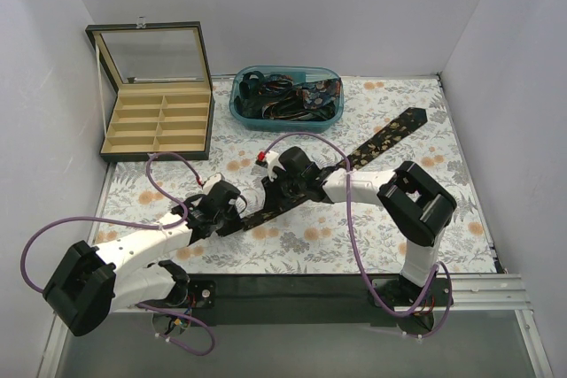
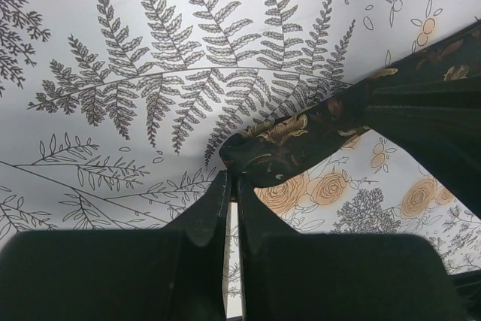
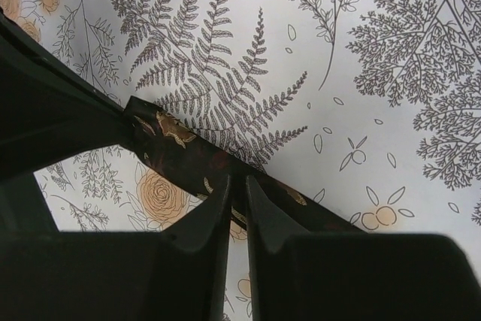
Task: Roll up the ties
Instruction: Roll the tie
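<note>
Left pincer and right pincer both pinch the tie; bin and open box lie beyond.

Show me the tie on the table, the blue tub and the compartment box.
tie (image 1: 390, 136), top view, wide end.
blue tub (image 1: 285, 125), top view, front wall.
compartment box (image 1: 156, 154), top view, front wall.

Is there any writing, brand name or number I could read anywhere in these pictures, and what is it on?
None: no readable word, number or sign in any view.
The tie shows only gold speckled patterning, no label.
The tablecloth shows only printed ferns and flowers.
The compartment box and the blue bin show no visible lettering.
</note>
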Robot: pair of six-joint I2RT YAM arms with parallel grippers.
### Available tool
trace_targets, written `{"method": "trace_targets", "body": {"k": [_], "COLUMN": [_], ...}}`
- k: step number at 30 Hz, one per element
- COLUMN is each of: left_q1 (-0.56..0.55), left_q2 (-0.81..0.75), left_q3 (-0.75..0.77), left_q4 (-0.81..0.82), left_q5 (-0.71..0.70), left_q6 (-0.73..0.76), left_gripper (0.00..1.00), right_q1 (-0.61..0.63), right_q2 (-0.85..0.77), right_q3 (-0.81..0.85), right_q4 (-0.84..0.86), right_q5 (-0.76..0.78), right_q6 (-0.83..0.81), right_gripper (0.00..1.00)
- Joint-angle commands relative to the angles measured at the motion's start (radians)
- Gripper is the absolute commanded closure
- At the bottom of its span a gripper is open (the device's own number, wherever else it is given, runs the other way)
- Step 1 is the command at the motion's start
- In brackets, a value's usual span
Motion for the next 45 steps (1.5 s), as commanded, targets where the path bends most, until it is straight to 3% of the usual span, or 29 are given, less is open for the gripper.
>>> {"method": "trace_targets", "body": {"k": [1,9,23,35,45], "left_q1": [0.006,0.006,0.006,0.006,0.006], "left_q2": [-0.019,-0.008,-0.007,-0.022,-0.031], "left_q3": [0.015,0.018,0.025,0.056,0.191], "left_q4": [-0.024,-0.033,-0.044,-0.089,-0.113], "left_q5": [-0.014,-0.021,-0.026,-0.044,0.002], "left_q6": [0.01,0.005,0.005,0.014,0.03], "left_gripper": [1.0,1.0,1.0,1.0,1.0], "right_q1": [0.006,0.006,0.019,0.021,0.021], "right_q2": [-0.023,-0.077,-0.011,0.052,0.055], "right_q3": [-0.016,-0.03,-0.053,-0.076,-0.086], "right_q4": [0.031,0.037,0.075,0.112,0.125], "right_q5": [0.001,0.012,-0.075,-0.084,-0.103], "right_q6": [0.019,0.024,0.05,0.072,0.078], "right_gripper": [0.83,0.87,0.99,0.99,0.99]}}
